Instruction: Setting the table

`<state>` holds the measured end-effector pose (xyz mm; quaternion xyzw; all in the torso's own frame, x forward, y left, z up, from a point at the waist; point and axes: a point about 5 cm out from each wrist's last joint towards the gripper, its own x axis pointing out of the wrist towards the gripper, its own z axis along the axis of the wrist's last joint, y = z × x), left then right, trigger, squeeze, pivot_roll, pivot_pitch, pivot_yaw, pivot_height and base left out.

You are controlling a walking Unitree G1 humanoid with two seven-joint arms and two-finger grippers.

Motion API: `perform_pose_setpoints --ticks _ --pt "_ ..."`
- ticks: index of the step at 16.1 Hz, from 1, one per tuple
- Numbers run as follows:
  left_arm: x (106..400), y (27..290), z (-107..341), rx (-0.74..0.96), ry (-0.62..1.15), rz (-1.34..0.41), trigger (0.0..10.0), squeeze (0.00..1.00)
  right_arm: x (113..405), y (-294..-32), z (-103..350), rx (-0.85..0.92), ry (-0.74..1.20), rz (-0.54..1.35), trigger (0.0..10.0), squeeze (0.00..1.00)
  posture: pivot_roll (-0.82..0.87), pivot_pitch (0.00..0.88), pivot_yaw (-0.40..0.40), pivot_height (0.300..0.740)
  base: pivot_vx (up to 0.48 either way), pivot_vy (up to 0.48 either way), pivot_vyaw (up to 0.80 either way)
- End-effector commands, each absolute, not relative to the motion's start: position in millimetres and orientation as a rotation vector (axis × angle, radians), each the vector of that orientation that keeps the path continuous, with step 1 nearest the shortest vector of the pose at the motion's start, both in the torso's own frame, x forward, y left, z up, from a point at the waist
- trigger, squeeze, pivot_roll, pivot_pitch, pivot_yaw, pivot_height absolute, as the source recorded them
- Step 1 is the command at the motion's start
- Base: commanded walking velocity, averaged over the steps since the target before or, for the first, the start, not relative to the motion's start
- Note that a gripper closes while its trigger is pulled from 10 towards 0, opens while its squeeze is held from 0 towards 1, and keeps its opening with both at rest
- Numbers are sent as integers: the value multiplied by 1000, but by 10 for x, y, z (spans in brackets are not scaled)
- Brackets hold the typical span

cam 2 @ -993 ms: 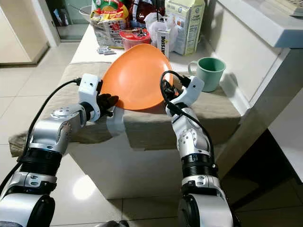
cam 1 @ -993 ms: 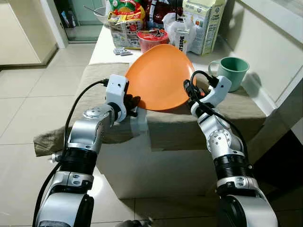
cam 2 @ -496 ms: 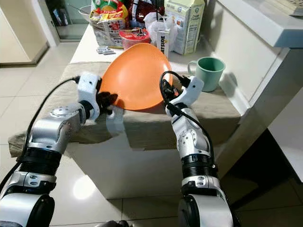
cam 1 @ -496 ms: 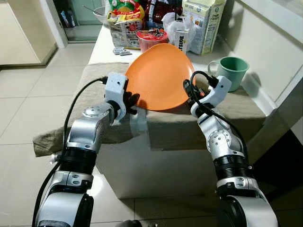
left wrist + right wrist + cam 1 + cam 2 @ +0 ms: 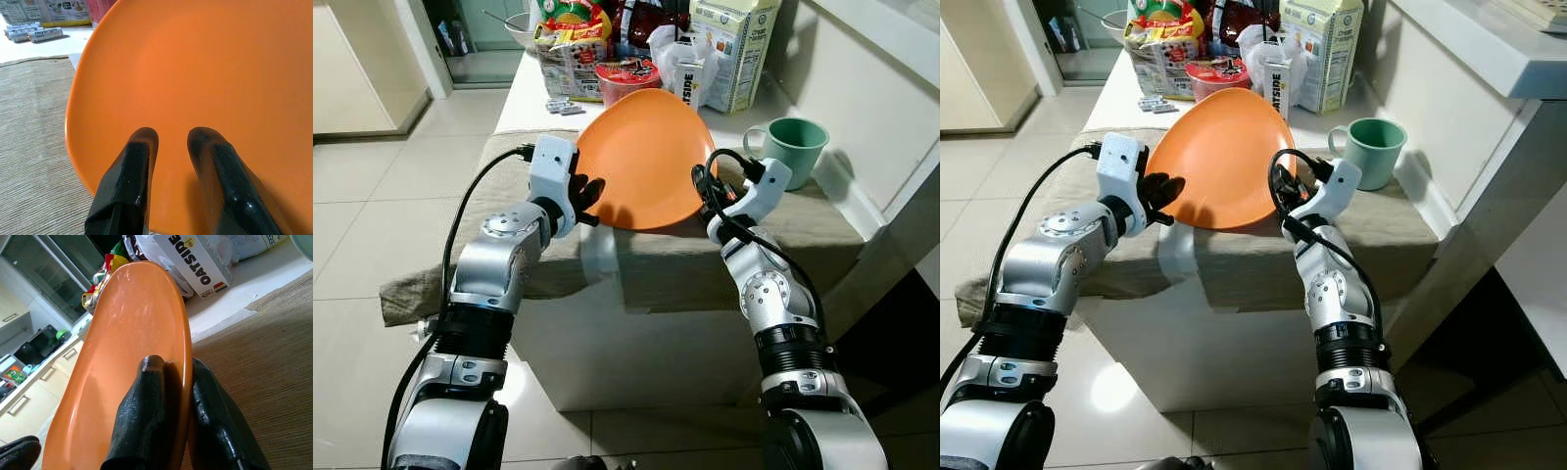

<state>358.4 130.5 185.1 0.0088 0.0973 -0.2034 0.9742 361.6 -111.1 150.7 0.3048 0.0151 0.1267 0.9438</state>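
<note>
A large orange plate (image 5: 646, 162) is tilted up above the brown cloth (image 5: 499, 162) that covers the table. My right gripper (image 5: 703, 191) is shut on the plate's right rim. In the right wrist view one black finger (image 5: 146, 401) lies on the plate's face and the other behind the rim (image 5: 186, 357). My left gripper (image 5: 587, 196) is at the plate's left side. Its two fingers (image 5: 137, 156) stand slightly apart over the orange face (image 5: 205, 58), with nothing between them. A green mug (image 5: 795, 147) stands on the cloth to the right of the plate.
Behind the plate stand a red noodle cup (image 5: 626, 73), an Oatside carton (image 5: 690, 78), a milk carton (image 5: 736, 44) and snack bags (image 5: 570, 44). Small batteries (image 5: 563, 106) lie on the white top. A white wall (image 5: 881, 108) borders the right; tiled floor (image 5: 372, 196) lies to the left.
My left gripper has moved up from the plate's lower left rim onto its face. The plate's left side has risen slightly. The right gripper has kept its hold.
</note>
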Motion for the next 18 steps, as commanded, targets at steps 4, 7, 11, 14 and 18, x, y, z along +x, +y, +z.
perform_pose_setpoints --ticks 4,7,11,14,18 --pt "3565 1528 2149 -1 51 -313 10000 0 3507 -1156 1104 544 194 201 0 0 -132 43 64 740 0 0 0" --pt "3491 1601 2191 -9 12 -304 10000 0 3508 -1169 1104 533 189 193 0 0 -122 42 64 740 0 0 0" --pt "3371 1740 2123 -91 -39 -194 10000 0 3520 -1206 1155 440 127 173 0 0 -116 28 65 740 0 0 0" --pt "3201 1868 1960 -113 -73 -90 10000 0 3517 -1210 1201 352 68 175 0 0 -108 17 69 740 0 0 0" --pt "2982 1873 1692 -137 -36 -11 10000 0 3497 -1148 1209 310 32 199 0 0 -100 5 74 740 0 0 0"
